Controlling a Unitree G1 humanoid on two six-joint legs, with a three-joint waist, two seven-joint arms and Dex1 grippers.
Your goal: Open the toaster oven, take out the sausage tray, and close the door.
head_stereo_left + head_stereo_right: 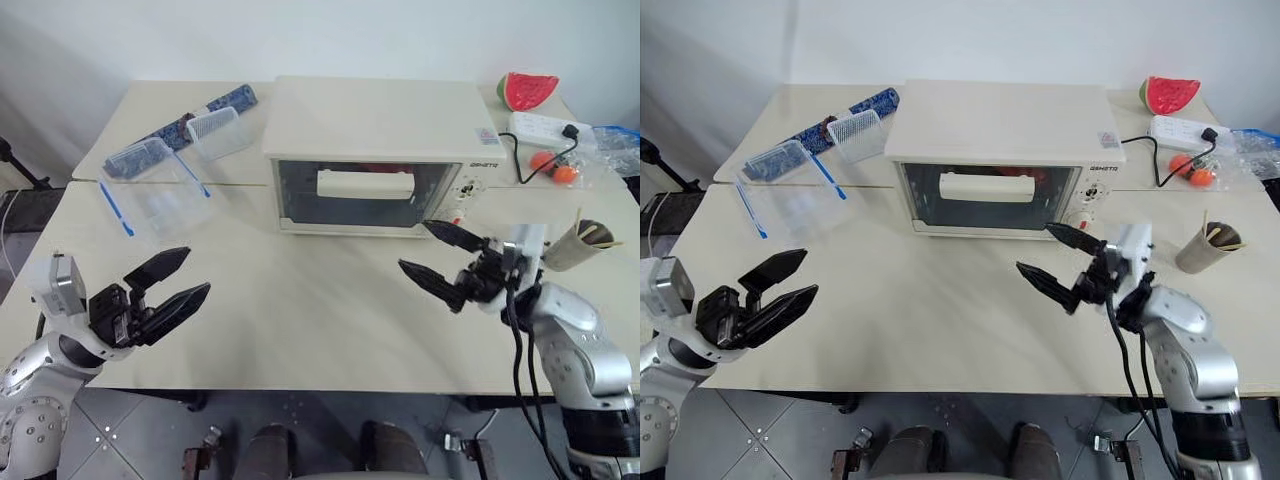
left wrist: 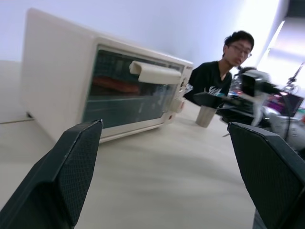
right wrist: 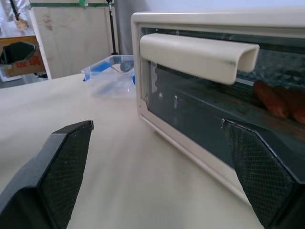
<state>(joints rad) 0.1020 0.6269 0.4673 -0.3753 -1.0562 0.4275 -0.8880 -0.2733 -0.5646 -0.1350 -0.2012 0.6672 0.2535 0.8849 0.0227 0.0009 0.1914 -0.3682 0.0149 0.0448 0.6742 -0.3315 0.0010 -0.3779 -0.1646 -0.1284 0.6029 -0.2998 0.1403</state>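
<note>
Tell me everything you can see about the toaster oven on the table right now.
The toaster oven is a cream-white box, seemingly painted metal, standing upright toward the back of the table. Its door, dark glass framed in cream with a wide cream bar handle, is shut. Red sausages show through the glass. Knobs and a red dot sit right of the door. Both claws hover in front, apart from it.

Head overhead; wrists low, facing oven

Toaster oven at table's far centre, door shut, sausages inside; plastic containers left, power strip, watermelon slice far right, paper cup right.
</note>
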